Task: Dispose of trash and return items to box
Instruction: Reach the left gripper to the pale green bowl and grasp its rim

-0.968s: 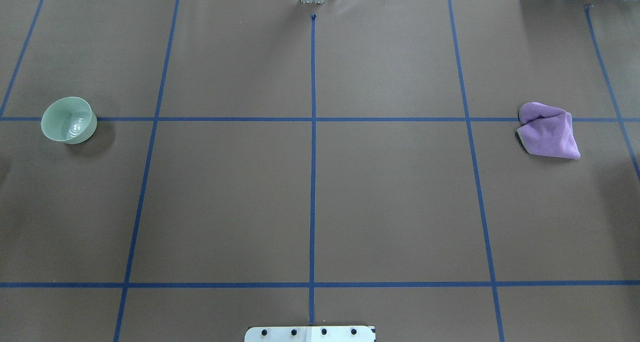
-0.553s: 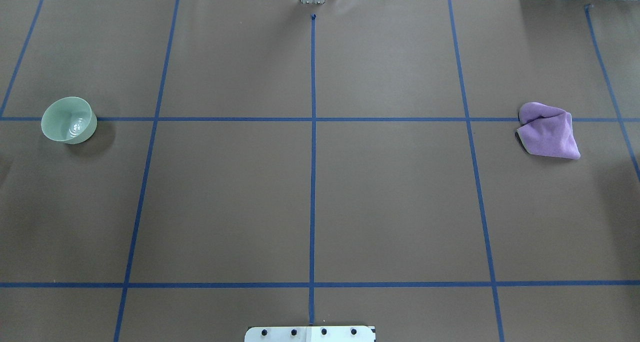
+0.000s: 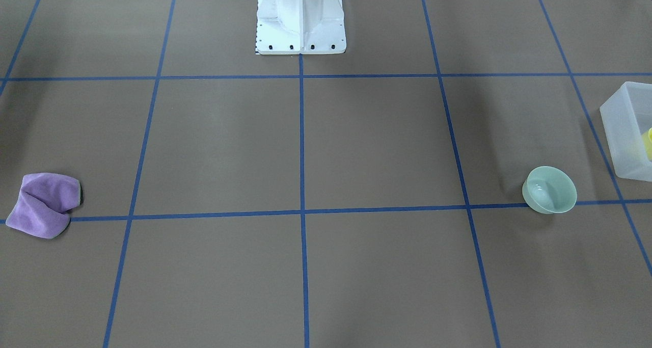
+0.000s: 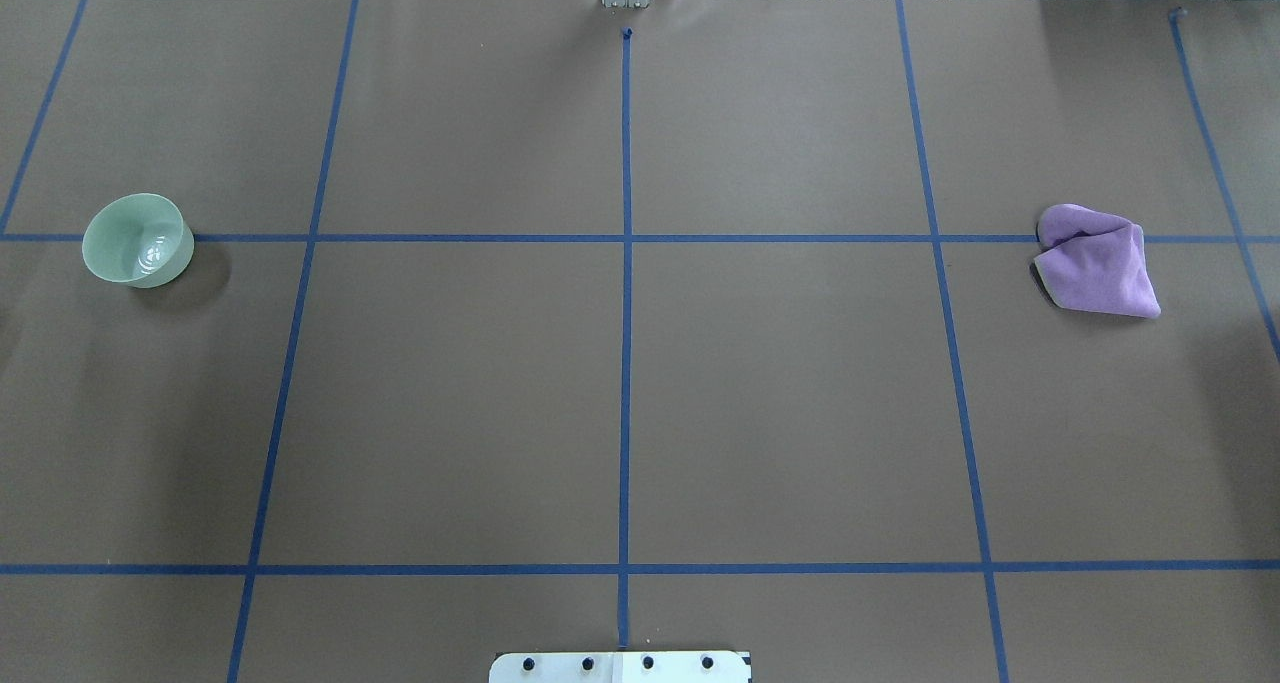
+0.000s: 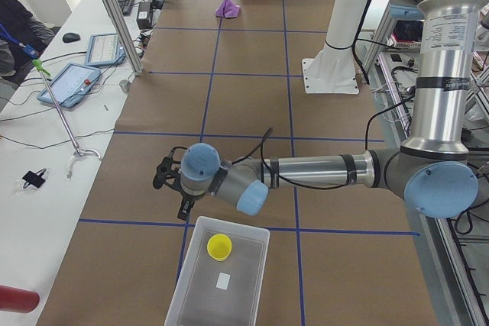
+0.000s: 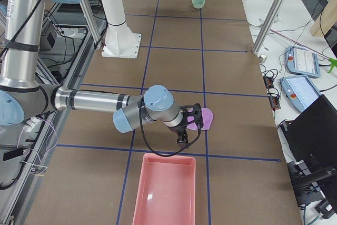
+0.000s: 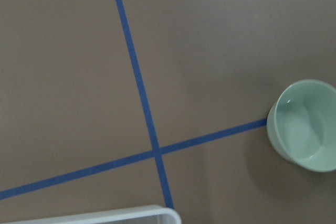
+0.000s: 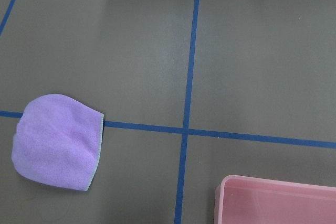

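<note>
**Bowl and cloth out on the table: grasps are the risk**

My left end effector (image 5: 172, 188) hangs just beside the frosted box (image 5: 237, 265). I can't tell if it's released or clenched, and the same goes for the right end effector (image 6: 189, 125). The yellow cup (image 5: 219, 246) sits in the box. The mint-green bowl (image 7: 306, 125) stands off to one side of the left end effector. An off-centre pinch on its curved rim could tip or skid it. The purple cloth (image 8: 55, 141) lies beside the right end effector, with the pink tray (image 6: 163, 193) near. A shallow pinch could drop it short.
</note>
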Robot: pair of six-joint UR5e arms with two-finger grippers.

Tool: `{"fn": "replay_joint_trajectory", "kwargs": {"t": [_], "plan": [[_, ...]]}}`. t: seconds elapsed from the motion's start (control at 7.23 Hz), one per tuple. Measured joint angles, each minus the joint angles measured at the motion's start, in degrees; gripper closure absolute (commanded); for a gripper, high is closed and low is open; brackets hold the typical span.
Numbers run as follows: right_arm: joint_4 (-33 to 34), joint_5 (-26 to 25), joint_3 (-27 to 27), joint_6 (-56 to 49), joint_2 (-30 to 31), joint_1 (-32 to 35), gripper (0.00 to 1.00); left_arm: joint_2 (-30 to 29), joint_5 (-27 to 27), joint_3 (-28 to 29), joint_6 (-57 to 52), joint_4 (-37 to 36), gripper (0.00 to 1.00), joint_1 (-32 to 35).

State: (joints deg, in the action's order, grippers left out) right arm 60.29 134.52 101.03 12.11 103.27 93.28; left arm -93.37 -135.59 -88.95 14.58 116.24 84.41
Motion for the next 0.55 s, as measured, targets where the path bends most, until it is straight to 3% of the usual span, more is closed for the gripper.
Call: {"fn": "replay_joint_trajectory", "kwargs": {"t": [0.28, 0.55], "plan": [[0.0, 0.0, 0.0, 0.0, 0.0, 0.0, 0.0, -2.9, 8.7, -0.5, 9.6, -0.8, 0.02, -10.3], [0.0, 0.0, 0.0, 0.0, 0.0, 0.0, 0.0, -6.4, 12.6, 6.5, 14.9, 6.3, 0.02, -16.4]]}}
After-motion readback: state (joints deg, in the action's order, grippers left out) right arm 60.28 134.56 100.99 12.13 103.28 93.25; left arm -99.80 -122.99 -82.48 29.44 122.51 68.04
